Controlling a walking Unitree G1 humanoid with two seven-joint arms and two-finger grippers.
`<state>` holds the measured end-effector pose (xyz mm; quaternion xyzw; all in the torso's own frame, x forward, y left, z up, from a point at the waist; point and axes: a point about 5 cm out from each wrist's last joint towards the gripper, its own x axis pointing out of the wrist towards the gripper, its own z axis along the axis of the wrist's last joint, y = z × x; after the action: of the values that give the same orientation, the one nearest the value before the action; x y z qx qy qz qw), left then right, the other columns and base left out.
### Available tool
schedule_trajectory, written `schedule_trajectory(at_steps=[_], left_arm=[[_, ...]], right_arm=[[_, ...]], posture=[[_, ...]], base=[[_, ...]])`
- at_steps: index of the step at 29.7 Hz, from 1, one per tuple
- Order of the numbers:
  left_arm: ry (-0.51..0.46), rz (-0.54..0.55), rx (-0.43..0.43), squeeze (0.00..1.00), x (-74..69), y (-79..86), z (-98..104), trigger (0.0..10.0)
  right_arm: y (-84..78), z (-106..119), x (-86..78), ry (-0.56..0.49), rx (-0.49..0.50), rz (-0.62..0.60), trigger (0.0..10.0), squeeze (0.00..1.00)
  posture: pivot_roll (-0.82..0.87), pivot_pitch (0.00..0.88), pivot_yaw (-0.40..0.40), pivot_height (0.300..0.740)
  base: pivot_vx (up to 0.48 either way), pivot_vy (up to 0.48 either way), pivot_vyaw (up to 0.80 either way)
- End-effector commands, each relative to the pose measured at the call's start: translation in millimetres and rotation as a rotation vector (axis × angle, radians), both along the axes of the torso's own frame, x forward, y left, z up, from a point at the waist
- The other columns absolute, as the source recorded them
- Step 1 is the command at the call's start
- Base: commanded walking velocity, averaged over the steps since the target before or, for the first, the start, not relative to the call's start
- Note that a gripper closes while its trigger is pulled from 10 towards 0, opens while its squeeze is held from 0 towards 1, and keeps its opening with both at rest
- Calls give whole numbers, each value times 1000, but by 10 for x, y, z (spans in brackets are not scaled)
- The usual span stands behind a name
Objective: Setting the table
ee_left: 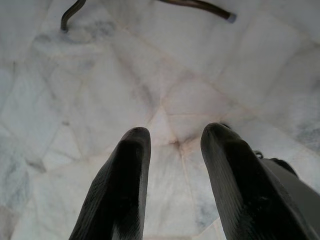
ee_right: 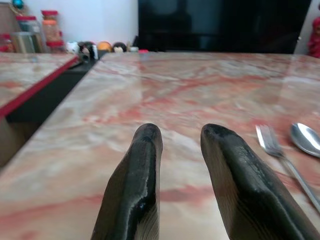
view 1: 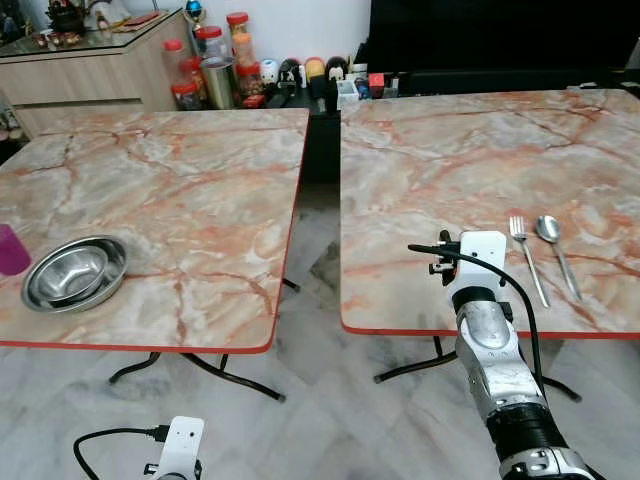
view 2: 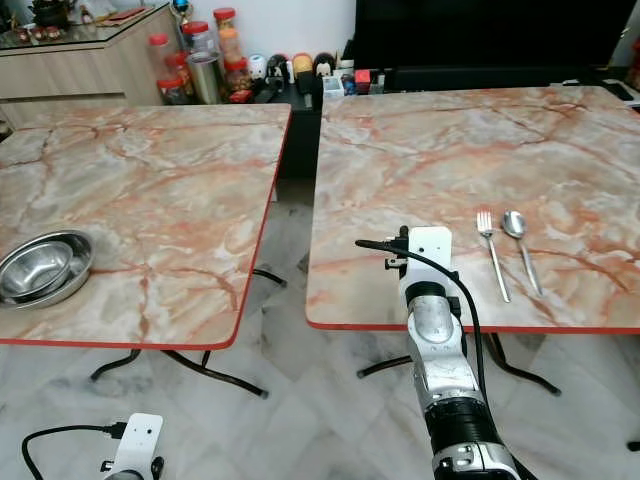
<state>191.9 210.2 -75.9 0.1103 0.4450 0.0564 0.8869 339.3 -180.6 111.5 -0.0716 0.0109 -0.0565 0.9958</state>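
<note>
Fork (view 1: pixel 527 258) and spoon (view 1: pixel 556 250) lie near the right table's (view 1: pixel 420 180) front edge, right gripper (ee_right: pixel 177 135) fingers parted, empty, just beside.

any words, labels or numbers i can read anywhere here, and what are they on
None can be read.
Jars with red lids behind the left table: labels blurred, too small.
Small bottles and figures on the dark shelf: no legible print.
Fork, spoon, steel bowls, right gripper: no markings seen.
</note>
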Motion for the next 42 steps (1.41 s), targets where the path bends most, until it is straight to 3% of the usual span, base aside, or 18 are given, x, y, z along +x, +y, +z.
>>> schedule_trajectory(at_steps=[1, 13, 32, 42], left_arm=[[5, 16, 1, 0, -36, 33, -12, 10000], [7, 30, 7, 0, -58, 85, -12, 10000], [-48, 79, -43, 0, 8, 87, 28, 10000], [-42, 78, -42, 0, 4, 92, 26, 10000]], right_arm=[[1, -30, 10, 22, 7, -3, 10000, 0], [71, -75, -2, 42, 24, 18, 10000, 0], [135, -44, 22, 46, 45, 29, 10000, 0], [86, -75, 5, 54, 69, 10, 10000, 0]], posture=[[-68, 0, 69, 740], [-68, 0, 66, 740], [-73, 0, 57, 740], [-76, 0, 56, 740]], base=[[0, -405, 0], [0, -409, 0], [0, 0, 0], [351, 0, 0]])
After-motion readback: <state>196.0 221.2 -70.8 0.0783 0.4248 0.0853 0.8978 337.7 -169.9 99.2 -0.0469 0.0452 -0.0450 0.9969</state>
